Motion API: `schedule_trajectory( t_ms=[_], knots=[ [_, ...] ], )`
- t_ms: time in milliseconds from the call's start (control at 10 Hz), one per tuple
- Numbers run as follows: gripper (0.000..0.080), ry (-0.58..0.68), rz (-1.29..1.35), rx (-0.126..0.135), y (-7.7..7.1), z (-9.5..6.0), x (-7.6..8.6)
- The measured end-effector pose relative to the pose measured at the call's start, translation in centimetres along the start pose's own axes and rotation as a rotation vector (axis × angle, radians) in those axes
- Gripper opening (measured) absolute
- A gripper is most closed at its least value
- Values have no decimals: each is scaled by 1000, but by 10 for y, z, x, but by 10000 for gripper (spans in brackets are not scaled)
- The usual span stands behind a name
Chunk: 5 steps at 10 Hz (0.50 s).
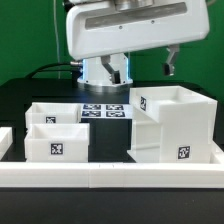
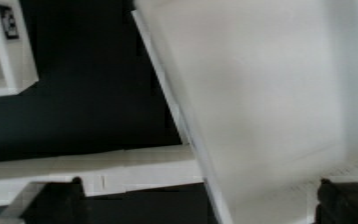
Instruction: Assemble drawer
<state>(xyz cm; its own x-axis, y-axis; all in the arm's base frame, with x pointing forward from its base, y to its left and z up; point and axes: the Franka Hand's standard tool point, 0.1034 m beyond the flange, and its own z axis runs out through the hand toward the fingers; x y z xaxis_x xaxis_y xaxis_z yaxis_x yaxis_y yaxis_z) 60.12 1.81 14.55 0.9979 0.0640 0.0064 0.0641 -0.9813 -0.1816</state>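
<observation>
The drawer's tall white box housing (image 1: 170, 125) stands at the exterior view's right, with square tags on its side and front. Two small white trays (image 1: 52, 113) (image 1: 56, 146) stand one behind the other at the left, apart from the housing. My gripper (image 1: 169, 64) hangs just above the housing's top, near its left end. In the wrist view the housing (image 2: 274, 110) fills most of the picture, blurred and close. My gripper (image 2: 197, 206) is open, with its dark fingertips (image 2: 51, 205) wide apart and nothing held. One tagged tray (image 2: 2, 50) shows at the edge.
The marker board (image 1: 104, 110) lies on the black table behind the trays, by the arm's base. A long low white border rail (image 1: 110, 176) runs along the front, and it also shows in the wrist view (image 2: 87, 165).
</observation>
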Motion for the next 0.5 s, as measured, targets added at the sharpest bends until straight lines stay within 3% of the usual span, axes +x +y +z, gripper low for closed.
schedule_trajectory(
  t_ms=[200,500],
  knots=[
    [649,-1,-28,0,2,0,0],
    [649,-15,-52,-9,49,-1,-24]
  ],
)
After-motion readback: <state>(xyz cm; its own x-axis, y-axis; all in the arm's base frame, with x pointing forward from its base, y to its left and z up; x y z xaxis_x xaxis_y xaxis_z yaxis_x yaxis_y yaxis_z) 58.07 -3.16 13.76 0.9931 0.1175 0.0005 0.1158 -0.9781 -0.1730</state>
